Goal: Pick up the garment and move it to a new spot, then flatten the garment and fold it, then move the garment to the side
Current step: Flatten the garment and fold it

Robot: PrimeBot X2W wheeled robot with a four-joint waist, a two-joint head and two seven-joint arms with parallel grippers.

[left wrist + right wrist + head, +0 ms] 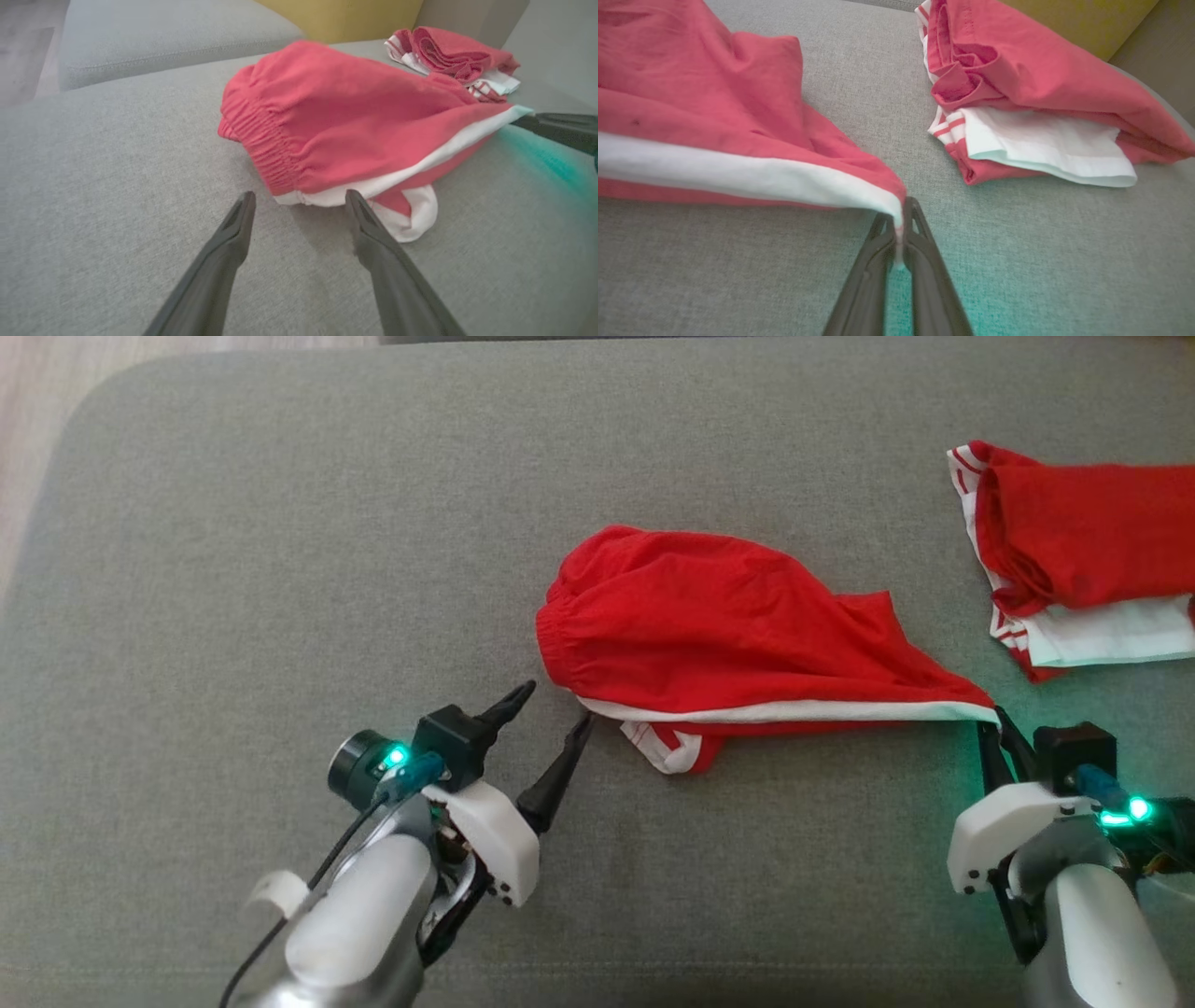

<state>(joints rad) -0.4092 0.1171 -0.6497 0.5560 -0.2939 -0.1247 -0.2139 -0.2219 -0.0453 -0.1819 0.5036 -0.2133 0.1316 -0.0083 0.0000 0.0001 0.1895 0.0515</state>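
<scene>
The red garment [709, 616] lies mid-way on the grey cushion [280, 523]. At its four o'clock the right gripper [997, 721] pinches its white-edged corner. At eight o'clock the left gripper [559, 702] gapes wide.

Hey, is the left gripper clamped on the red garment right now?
No, the left gripper is open, its jaws spread wide at the elastic waistband end of the red garment, with no cloth pinched between them.

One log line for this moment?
right gripper: shut on shorts corner | left gripper: open, beside shorts | second garment: folded, far right
</scene>
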